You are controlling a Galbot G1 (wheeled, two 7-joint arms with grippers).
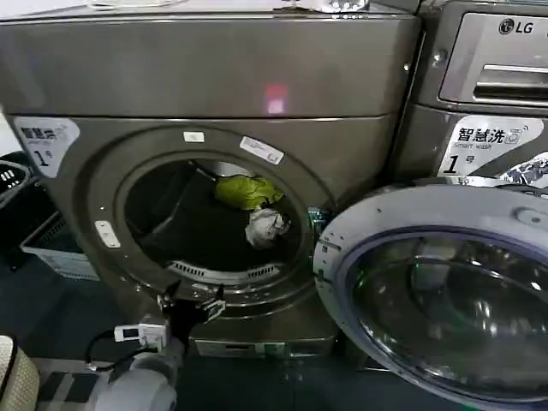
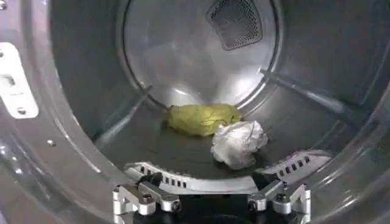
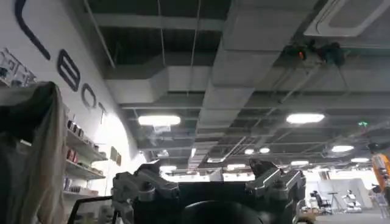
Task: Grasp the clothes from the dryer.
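The dryer (image 1: 214, 77) stands in front of me with its round porthole open. Inside the drum lie the clothes: a lime-green bundle (image 1: 248, 190) (image 2: 204, 119) and, just in front of it, a smaller white-grey bundle (image 1: 267, 227) (image 2: 239, 143). My left gripper (image 1: 190, 301) (image 2: 207, 182) hovers at the porthole's lower rim, open, with nothing between its fingers and the clothes a good way ahead of it. My right gripper (image 3: 207, 173) is held apart from the machine, pointing up at the ceiling, open and empty.
The dryer's round glass door (image 1: 437, 291) hangs open at the lower right. A second machine with an LG logo (image 1: 497, 51) stands to the right. A pale basket (image 1: 56, 248) sits on the floor at the left.
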